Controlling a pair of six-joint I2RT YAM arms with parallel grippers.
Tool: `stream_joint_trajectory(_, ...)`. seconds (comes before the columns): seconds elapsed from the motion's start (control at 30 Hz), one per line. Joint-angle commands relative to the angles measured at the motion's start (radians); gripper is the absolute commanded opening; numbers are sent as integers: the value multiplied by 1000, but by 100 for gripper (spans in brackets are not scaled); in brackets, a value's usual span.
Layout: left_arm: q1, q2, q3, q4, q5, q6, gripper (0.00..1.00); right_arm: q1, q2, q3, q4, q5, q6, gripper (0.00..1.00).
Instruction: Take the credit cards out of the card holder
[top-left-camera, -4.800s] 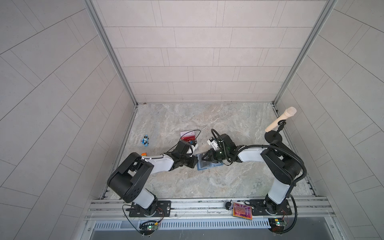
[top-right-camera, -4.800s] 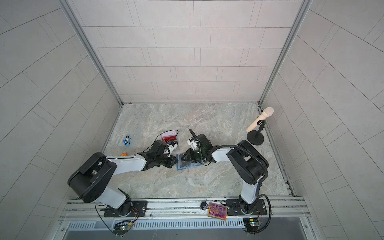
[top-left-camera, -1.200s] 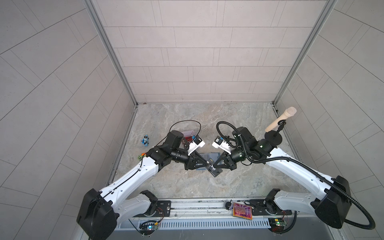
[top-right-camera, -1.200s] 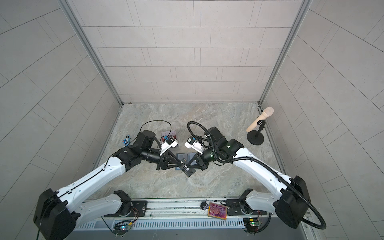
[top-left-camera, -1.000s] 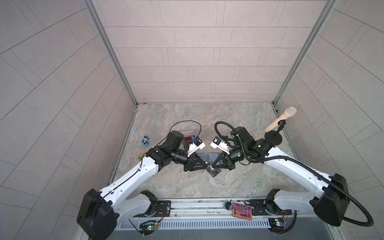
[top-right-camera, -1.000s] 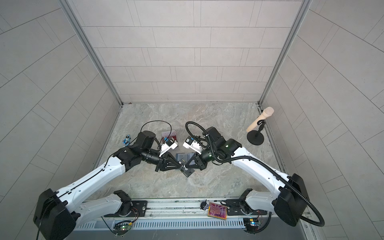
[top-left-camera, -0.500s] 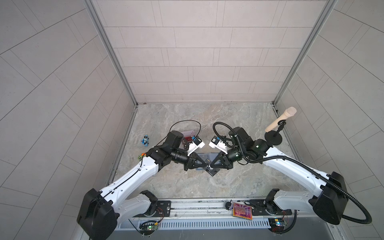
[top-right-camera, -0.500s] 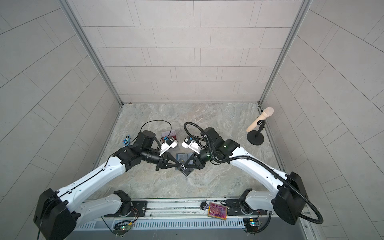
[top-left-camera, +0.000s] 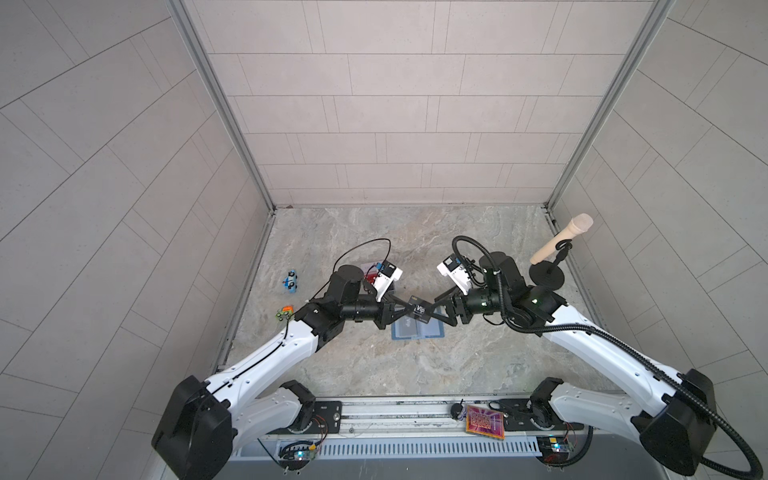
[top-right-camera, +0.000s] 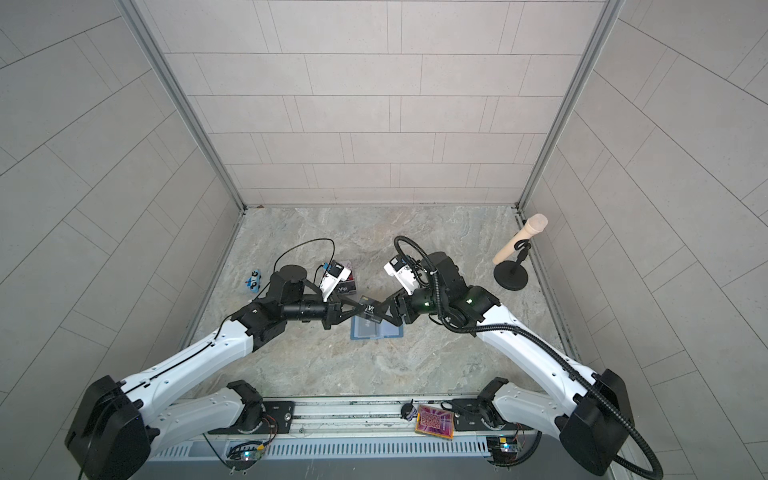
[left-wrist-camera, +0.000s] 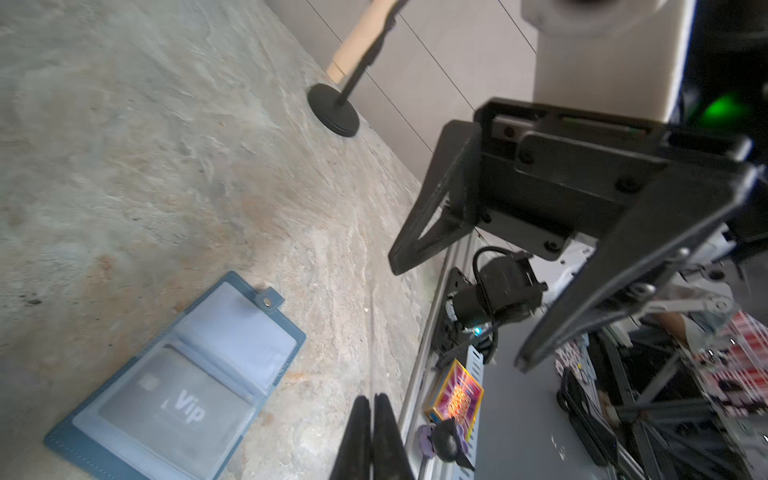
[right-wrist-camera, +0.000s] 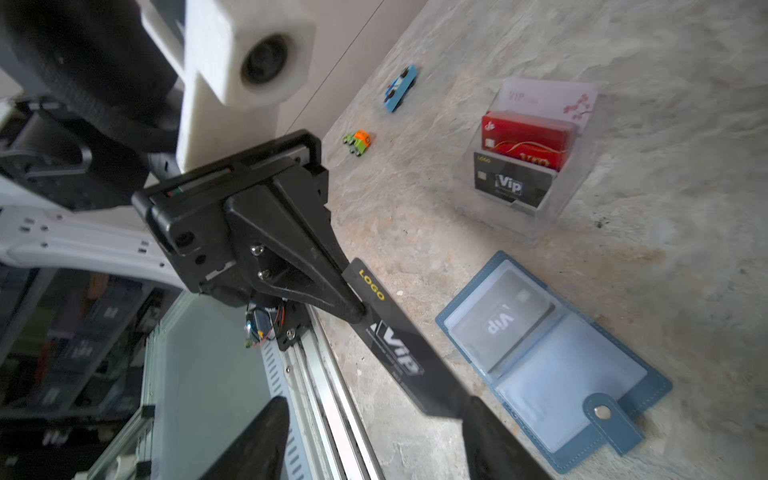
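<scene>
**At mid-frame, above the open card holder (top-left-camera: 419, 331): a card passing from right to left**

Holds the black card (top-left-camera: 419, 309) in the air at the centre of both top views, directly over the card holder lying open and flat on the surface (top-left-camera: 374, 370). Pinches the card's "LOGO" end with the left end effector (right-wrist-camera: 359, 309), fingers pressed onto both faces. Leaves the right end effector (right-wrist-camera: 378, 401) spread wide around the opposite end, one finger touching or just beside the card's edge; cannot tell which.

Reads as a handover nearly done: one card out of its sleeve and in the left's grip alone. Shows a grey card (right-wrist-camera: 505, 322) marked "Vip" inside a clear sleeve of the holder, so the task looks unfinished.

Next, calls for drawing the right end effector straight back without brushing the card. Then calls for carrying the card away, probably to the clear stand (right-wrist-camera: 557, 199) in the upper right of the right wrist view, its tiers already filled with other cards (right-wrist-camera: 528, 141). After that, calls for returning to the holder, pinning it down and sliding the grey card out.

Against the frames of about a second ago: swaps the grip, the right then clamped on the card and the left only closing in. Against the earliest frames: lifts both end effectors off the card holder, then low at the surface with arms folded in. Finds the card holder in the same spot.
</scene>
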Motion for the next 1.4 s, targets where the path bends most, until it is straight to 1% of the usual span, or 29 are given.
stream_joint_trajectory(0.0,-2,-35,-10,154,-140,-114,0,-28,-34,-34,91,66,89,74)
stream_joint_trajectory(0.13,-2,-51,-49,329,-202,-231,0,-40,-32,-53,142,66,137,76)
stream_joint_trajectory(0.2,-2,-50,-64,400,-210,-275,0,-41,-32,-71,192,71,176,76)
stream_joint_trajectory(0.27,-2,-41,-71,456,-195,-312,0,-43,-31,-97,266,65,225,74)
stream_joint_trajectory(0.37,-2,-34,-78,517,-173,-358,0,-43,-23,-124,374,53,289,70)
stream_joint_trajectory(0.63,-1,-41,-114,684,-174,-490,0,-53,-41,-149,540,30,370,55)
stream_joint_trajectory(0.77,0,-27,-120,724,-167,-527,0,-58,-46,-145,596,23,400,54)
stream_joint_trajectory(0.93,-2,4,-137,844,-139,-606,0,-61,-44,-141,655,23,436,52)
stream_joint_trajectory(1.13,-2,8,-158,892,-141,-637,0,-62,-48,-140,718,22,475,40)
stream_joint_trajectory(1.37,-2,12,-165,914,-142,-651,1,-61,-56,-135,739,16,491,21)
